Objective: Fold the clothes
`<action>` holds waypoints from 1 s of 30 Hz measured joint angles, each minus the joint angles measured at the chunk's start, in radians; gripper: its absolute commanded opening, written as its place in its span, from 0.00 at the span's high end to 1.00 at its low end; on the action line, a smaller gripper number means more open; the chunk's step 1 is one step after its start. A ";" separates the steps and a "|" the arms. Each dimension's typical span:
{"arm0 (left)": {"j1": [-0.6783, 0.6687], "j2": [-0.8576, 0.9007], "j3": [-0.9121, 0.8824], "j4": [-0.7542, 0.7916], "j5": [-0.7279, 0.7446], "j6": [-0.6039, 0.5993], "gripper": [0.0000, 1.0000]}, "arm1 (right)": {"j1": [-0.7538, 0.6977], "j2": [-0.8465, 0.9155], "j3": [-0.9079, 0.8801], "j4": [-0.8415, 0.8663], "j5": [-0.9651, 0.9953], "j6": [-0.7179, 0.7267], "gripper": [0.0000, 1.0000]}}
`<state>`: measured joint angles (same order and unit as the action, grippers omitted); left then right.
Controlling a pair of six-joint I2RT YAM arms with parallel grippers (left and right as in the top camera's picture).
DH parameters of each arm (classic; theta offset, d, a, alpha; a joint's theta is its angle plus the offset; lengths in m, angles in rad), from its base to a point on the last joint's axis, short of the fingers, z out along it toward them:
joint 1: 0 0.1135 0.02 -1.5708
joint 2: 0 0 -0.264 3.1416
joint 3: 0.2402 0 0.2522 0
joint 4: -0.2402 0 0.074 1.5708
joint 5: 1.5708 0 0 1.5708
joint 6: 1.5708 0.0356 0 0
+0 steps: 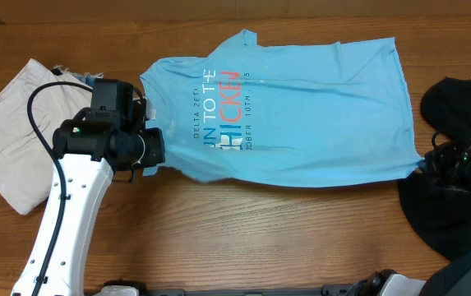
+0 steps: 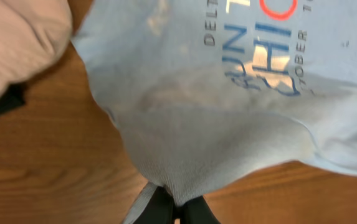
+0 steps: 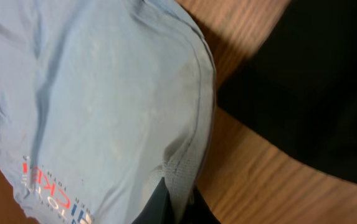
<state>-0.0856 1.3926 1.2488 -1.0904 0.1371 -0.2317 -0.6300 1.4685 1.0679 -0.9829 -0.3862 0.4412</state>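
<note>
A: Where is the light blue T-shirt?
B: Across mid-bench, near edge held up off the bench, lettering up, hem end to the right. Both near corners are gathered into a pinch.

A: Left hand?
B: At the shirt's near left corner. Clenched on a bunched fold of blue cloth. In the wrist view the fabric funnels down between the dark fingers. The arm comes up from the near bench edge and slants in toward the shirt.

A: Right hand?
B: At the near right corner, clamped on the hem. The stitched edge runs down between its fingers. The black T-shirt lies just beside it, at the bench's right end.

A: Anything else?
B: A beige garment, folded, far left. It is near the left hand and not touching the blue shirt.
</note>
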 measured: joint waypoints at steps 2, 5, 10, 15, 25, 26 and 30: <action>0.000 0.000 0.000 0.039 -0.022 0.000 0.96 | 0.003 0.013 0.000 0.035 -0.002 -0.002 0.96; 0.000 0.011 0.002 0.117 -0.043 0.000 0.95 | 0.005 0.058 0.000 0.083 -0.026 0.000 0.96; 0.000 0.081 0.005 0.164 -0.049 0.013 0.96 | 0.026 0.120 0.000 0.166 -0.070 0.018 0.95; 0.000 0.167 0.005 0.206 -0.053 0.026 0.96 | 0.089 0.137 0.000 0.266 -0.093 0.049 0.94; 0.000 0.183 0.006 0.386 -0.056 0.030 0.96 | 0.177 0.217 0.007 0.542 -0.080 0.159 0.94; 0.000 0.184 0.006 0.394 -0.056 0.030 0.96 | 0.178 0.221 0.008 0.558 -0.080 0.163 0.94; 0.000 0.208 0.006 0.428 -0.056 0.030 0.96 | 0.177 0.244 0.008 0.620 -0.069 0.180 0.93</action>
<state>-0.0856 1.6001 1.2549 -0.6621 0.0811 -0.2016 -0.4526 1.7126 1.0756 -0.3626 -0.4553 0.6209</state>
